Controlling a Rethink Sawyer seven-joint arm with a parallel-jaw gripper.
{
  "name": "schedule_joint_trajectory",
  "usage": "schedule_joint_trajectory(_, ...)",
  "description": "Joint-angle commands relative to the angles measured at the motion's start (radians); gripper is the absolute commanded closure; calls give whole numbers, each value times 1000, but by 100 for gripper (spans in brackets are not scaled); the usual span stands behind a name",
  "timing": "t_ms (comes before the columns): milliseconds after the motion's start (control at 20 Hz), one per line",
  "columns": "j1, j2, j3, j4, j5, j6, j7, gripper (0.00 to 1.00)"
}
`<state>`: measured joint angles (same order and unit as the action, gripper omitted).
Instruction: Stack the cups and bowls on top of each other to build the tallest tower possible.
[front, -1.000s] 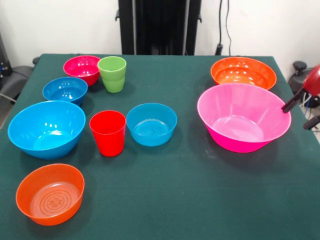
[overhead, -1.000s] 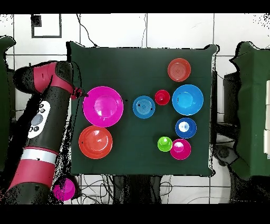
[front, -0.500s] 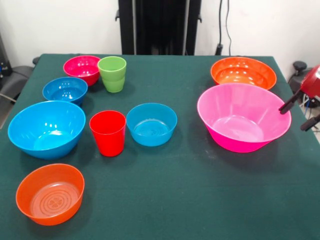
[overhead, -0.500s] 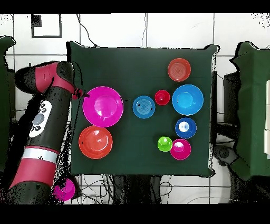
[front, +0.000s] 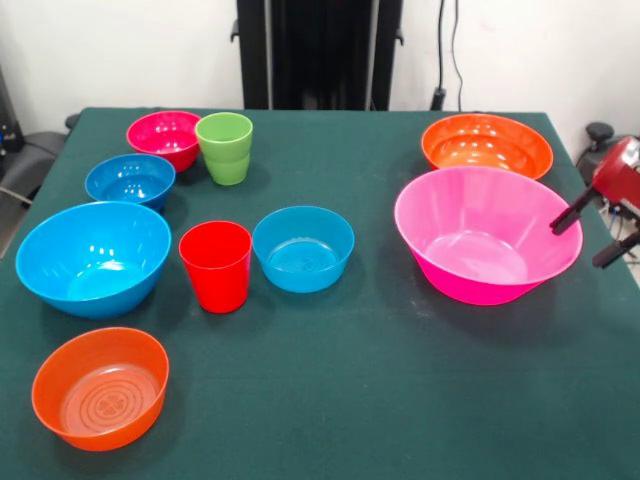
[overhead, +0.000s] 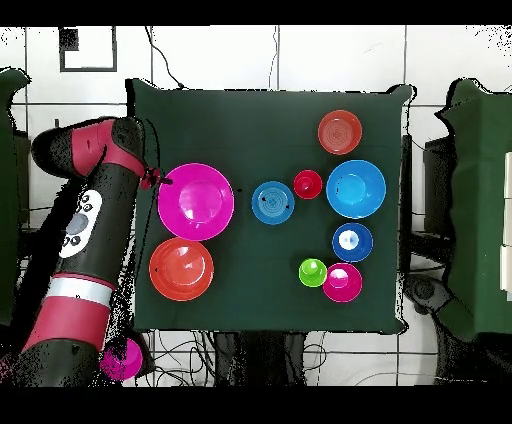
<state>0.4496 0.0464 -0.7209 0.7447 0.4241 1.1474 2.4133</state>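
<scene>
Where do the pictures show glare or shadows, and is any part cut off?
Front view: soft white glare on the pink bowl and large blue bowl; faint shadows beside the red cup; the gripper is cut by the right edge. Overhead view: even light, no strong shadows.

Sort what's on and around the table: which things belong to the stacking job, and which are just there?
Job things:
pink bowl
two orange bowls
three blue bowls
magenta bowl
red cup
green cup
pincer, at the pink bowl's rim

Just there:
green table
cables on the wall
</scene>
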Motion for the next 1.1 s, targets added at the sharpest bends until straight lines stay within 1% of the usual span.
schedule_joint_trajectory(50,-35,45,83,29,-74,-90,61,0)
schedule_joint_trajectory(400,-42,60,78,32,-76,-109,54,0)
schedule_joint_trajectory(650,-39,74,57,22,-83,-99,63,0)
schedule_joint_trajectory(700,-38,78,49,18,-85,-105,61,100)
schedule_joint_trajectory(850,-41,70,54,23,-84,-89,46,100)
schedule_joint_trajectory(950,-40,53,42,28,-92,-60,34,100)
schedule_joint_trajectory(1100,-34,38,13,33,-110,-43,39,100)
